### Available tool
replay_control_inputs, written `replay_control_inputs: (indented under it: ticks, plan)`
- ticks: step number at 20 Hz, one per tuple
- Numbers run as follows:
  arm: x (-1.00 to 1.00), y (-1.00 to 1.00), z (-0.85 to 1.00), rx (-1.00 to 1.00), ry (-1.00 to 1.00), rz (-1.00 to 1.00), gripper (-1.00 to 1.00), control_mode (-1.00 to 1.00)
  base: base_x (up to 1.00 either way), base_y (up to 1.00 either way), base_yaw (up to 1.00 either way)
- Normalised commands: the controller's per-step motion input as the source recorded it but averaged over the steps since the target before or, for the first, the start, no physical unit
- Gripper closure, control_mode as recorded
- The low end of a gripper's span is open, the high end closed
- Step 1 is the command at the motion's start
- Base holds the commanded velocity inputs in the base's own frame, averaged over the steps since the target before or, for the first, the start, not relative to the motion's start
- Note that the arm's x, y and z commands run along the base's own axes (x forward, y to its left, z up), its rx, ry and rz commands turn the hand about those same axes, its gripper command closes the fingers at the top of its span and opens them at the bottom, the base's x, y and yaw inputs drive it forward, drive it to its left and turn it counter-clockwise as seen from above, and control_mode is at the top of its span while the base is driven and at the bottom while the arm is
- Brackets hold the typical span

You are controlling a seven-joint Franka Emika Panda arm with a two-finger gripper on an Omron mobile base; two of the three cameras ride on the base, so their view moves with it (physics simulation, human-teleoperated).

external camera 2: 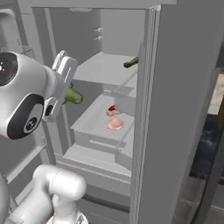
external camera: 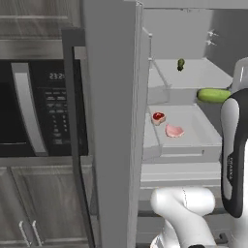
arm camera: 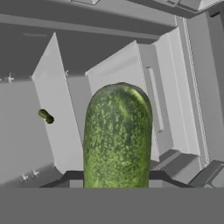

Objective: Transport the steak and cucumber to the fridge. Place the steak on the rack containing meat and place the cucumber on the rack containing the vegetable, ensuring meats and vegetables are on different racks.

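Cucumber [arm camera: 117, 138] gripped between the jaws, held in the air at the mouth of the open fridge [external camera: 116, 121], level with the upper shelf [external camera: 193, 77]. Steak [external camera: 174, 131] flat on the lower rack [external camera: 193, 135], just beside another red meat piece [external camera: 158, 117]. Small dark green vegetable [external camera: 180, 64] on the upper shelf.

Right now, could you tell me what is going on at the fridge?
The robot arm holds the cucumber in its gripper at the open fridge, level with the upper rack where a small dark green vegetable lies. The steak already sits on the rack below, beside another red meat piece.
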Motion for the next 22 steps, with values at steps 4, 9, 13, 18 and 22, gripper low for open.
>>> replay_control_inputs:
  ticks: [4,9,13,18,22]
  plan:
    - [0.0,0.0,0.0,0.0,0.0,0.0,1.0,1.0,1.0,0.05,-0.17]
    - [0.0,0.0,0.0,0.0,0.0,0.0,1.0,1.0,0.87,0.0,-0.2]
    - [0.0,0.0,0.0,0.0,0.0,0.0,1.0,1.0,0.61,0.0,-0.2]
    - [0.06,0.0,0.0,0.01,0.0,-0.01,1.0,-1.0,0.36,-0.03,-0.07]
    - [0.11,-0.14,0.0,0.01,0.01,0.0,1.0,-1.0,0.0,0.0,0.0]
